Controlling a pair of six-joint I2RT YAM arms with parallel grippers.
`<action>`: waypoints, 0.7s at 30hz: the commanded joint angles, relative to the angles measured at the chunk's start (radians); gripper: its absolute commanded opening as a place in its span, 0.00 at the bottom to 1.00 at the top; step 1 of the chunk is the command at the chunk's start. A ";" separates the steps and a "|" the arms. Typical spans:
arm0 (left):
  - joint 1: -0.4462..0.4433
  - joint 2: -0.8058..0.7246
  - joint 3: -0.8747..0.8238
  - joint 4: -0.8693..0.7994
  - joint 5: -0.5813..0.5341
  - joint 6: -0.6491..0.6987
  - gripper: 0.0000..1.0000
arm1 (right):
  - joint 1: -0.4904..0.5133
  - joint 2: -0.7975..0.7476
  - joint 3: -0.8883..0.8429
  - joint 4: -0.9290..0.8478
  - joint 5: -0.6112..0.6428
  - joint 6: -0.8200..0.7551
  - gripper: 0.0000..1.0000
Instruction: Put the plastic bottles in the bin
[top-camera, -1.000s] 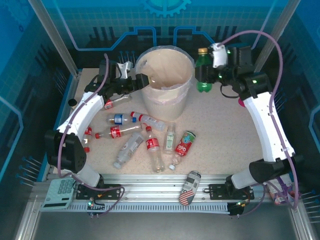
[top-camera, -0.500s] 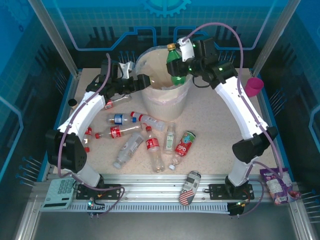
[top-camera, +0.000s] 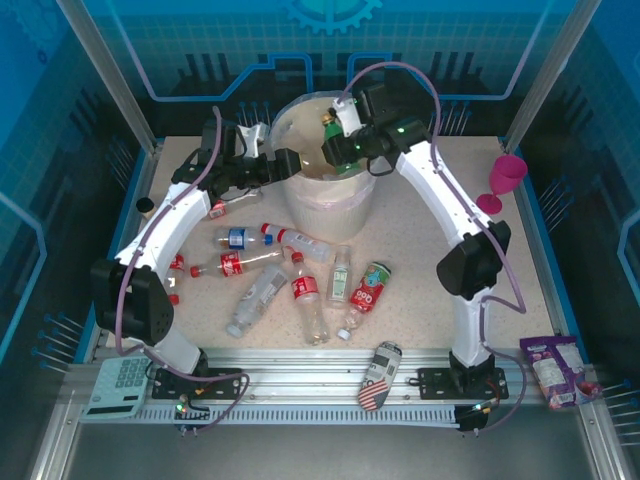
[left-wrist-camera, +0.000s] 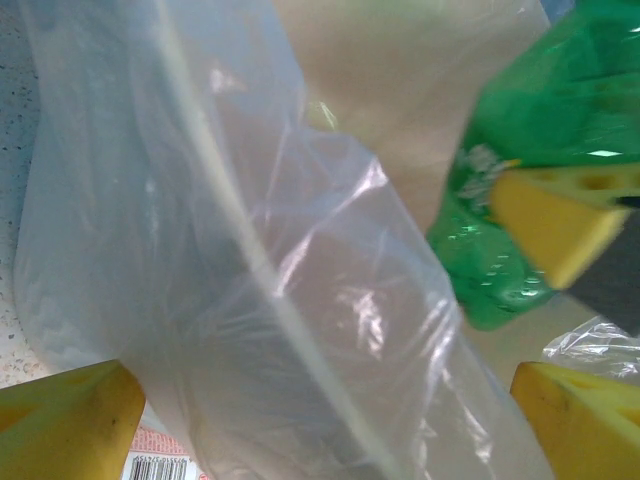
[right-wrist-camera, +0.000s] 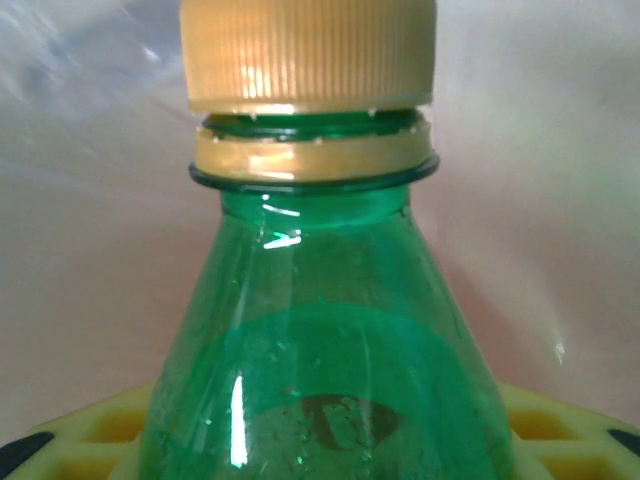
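Observation:
The bin (top-camera: 340, 205) is a cream bucket lined with a clear bag, at the back centre of the table. My right gripper (top-camera: 345, 145) is shut on a green plastic bottle (top-camera: 334, 150) with a gold cap (right-wrist-camera: 308, 50), held upright over the bin's opening; in the right wrist view the green bottle (right-wrist-camera: 320, 380) sits between the yellow fingers (right-wrist-camera: 95, 440). My left gripper (top-camera: 283, 163) is open at the bin's left rim, its yellow fingertips (left-wrist-camera: 70, 420) wide apart on either side of the bag-covered rim (left-wrist-camera: 250, 260). Several clear bottles (top-camera: 258, 297) lie on the table in front of the bin.
A stars-and-stripes case (top-camera: 378, 375) lies at the near edge. At the right stands a pink goblet (top-camera: 503, 180). A calculator (top-camera: 118, 385) sits at the near left and a purple packet (top-camera: 555, 368) at the near right. Red-labelled bottles lie under my left arm.
My right arm has swung left with the green bottle, from right of the bin to over its opening. The left arm has stayed at the rim.

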 joint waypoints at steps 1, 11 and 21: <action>-0.030 0.054 -0.025 -0.157 -0.031 0.085 0.95 | 0.010 0.064 0.061 -0.085 0.037 -0.053 0.40; -0.032 0.070 -0.024 -0.160 -0.035 0.086 0.95 | 0.014 0.185 0.082 -0.134 0.038 -0.082 0.47; -0.031 0.076 -0.019 -0.170 -0.044 0.093 0.96 | 0.014 0.153 0.070 -0.131 0.047 -0.103 0.80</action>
